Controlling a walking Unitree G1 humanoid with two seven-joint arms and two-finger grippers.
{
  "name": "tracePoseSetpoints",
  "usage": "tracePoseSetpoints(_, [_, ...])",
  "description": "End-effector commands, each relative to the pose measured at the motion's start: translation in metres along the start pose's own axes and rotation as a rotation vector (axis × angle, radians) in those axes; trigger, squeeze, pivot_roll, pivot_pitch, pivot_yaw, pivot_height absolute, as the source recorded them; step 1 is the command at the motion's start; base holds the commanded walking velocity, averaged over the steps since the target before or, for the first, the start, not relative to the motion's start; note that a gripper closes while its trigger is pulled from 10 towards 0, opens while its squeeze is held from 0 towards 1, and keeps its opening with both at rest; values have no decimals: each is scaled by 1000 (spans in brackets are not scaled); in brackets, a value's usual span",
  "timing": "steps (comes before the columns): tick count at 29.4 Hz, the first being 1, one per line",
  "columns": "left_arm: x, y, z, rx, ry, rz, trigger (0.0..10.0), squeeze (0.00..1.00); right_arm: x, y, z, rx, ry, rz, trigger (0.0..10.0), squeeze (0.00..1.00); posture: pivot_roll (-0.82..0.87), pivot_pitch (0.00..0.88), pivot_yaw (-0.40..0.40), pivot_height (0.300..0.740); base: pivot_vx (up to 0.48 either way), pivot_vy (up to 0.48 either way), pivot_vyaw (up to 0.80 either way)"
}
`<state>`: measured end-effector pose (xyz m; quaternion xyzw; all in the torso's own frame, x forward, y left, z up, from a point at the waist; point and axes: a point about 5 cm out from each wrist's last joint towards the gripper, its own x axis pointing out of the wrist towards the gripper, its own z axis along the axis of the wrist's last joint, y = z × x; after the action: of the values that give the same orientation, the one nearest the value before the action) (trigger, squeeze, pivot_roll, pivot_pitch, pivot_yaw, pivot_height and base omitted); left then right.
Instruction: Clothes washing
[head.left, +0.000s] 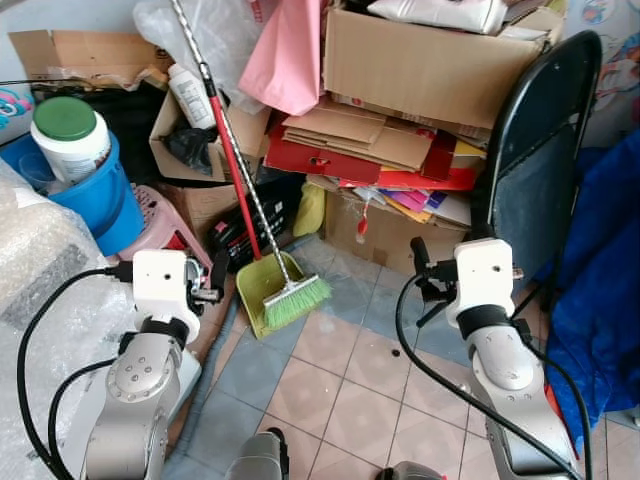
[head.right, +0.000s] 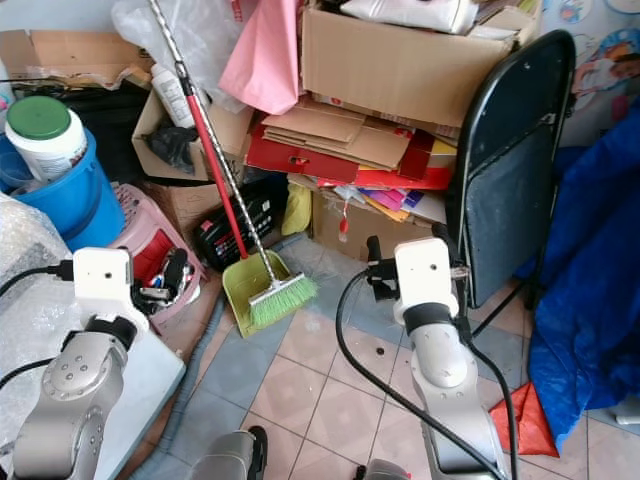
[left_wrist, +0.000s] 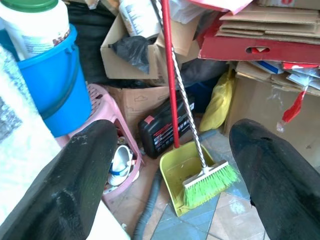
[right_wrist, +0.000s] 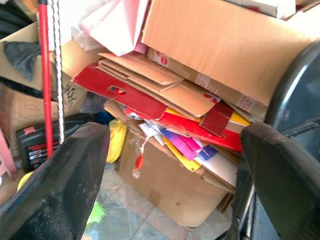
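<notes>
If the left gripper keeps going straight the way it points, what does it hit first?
Probably the green broom in the yellow dustpan, which lie dead ahead between the open left gripper's fingers. Depth is unclear; nothing nearer shows in that line.

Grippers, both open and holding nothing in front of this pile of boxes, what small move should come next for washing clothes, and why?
Probably turn the body left toward the washer. Both the left gripper and right gripper are open and hold nothing, and ahead lie cardboard boxes, a broom in a dustpan and a folding chair, while the washer stands at the left edge.
</notes>
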<state>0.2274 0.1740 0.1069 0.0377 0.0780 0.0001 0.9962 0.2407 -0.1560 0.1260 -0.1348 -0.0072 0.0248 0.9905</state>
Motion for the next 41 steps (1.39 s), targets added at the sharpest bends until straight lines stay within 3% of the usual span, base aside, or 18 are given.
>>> tracePoseSetpoints(1, [-1, -6, 6, -4, -38, -10, 10000, 0, -2, 1, 3, -7, -18, 20, 10000, 0, -8, 68, -7, 740, 0, 0, 800])
tracePoseSetpoints(2, [1, -6, 8, 6, -49, -10, 10000, 0, -2, 0, 2, -2, -17, 21, 10000, 0, -1, 65, -11, 740, 0, 0, 800])
tracePoseSetpoints(3, [7, -2, 12, 83, -72, 20, 10000, 0, 1, -1, 4, 1, -31, 23, 10000, 0, 2, 61, -12, 740, 0, 0, 800])
tracePoseSetpoints(4, [9, -1, 14, 105, -80, 33, 10000, 0, 2, -2, 5, -1, -38, 25, 10000, 0, 2, 61, -12, 740, 0, 0, 800])
tracePoseSetpoints(8, [15, 6, 21, 71, -82, 69, 10000, 0, 13, -6, 10, -5, -63, 12, 10000, 0, 6, 60, -3, 740, 0, 0, 800])
tracePoseSetpoints(14, [-1, 7, 16, 61, -118, 108, 10000, 0, 9, -4, 9, 14, -59, 14, 10000, 0, 9, 68, 8, 740, 0, 0, 800])
tracePoseSetpoints(17, [-7, 7, 6, 53, -41, 98, 10000, 0, 1, -2, 6, 43, -42, 2, 10000, 0, 12, 73, 19, 740, 0, 0, 800])
tracePoseSetpoints(19, [-6, 10, 7, 142, -47, 110, 10000, 0, -4, -5, 0, 56, -17, -26, 10000, 0, 13, 74, 23, 740, 0, 0, 800])
tracePoseSetpoints(23, [-6, 9, 5, 103, -29, 95, 10000, 0, -5, -6, -2, 60, -9, -34, 10000, 0, 12, 75, 25, 740, 0, 0, 800])
tracePoseSetpoints(31, [-12, 14, 2, 138, -25, 67, 10000, 0, -10, 4, -6, 96, 6, -38, 10000, 0, 30, 39, 14, 740, 0, 0, 500])
tracePoseSetpoints(33, [-8, 15, -2, 132, -16, 71, 10000, 0, -7, 5, -12, 114, 32, -52, 10000, 0, 17, 11, 11, 740, 0, 0, 0])
tracePoseSetpoints(37, [8, 3, 8, 97, -59, 66, 10000, 0, 5, -13, -5, 64, 3, -93, 10000, 0, -30, 0, -25, 740, 0, 0, 0])
tracePoseSetpoints(41, [7, 2, 3, 71, -52, 90, 10000, 0, 2, -24, -14, 28, 28, -118, 10000, 0, -14, 0, -19, 740, 0, 0, 0])
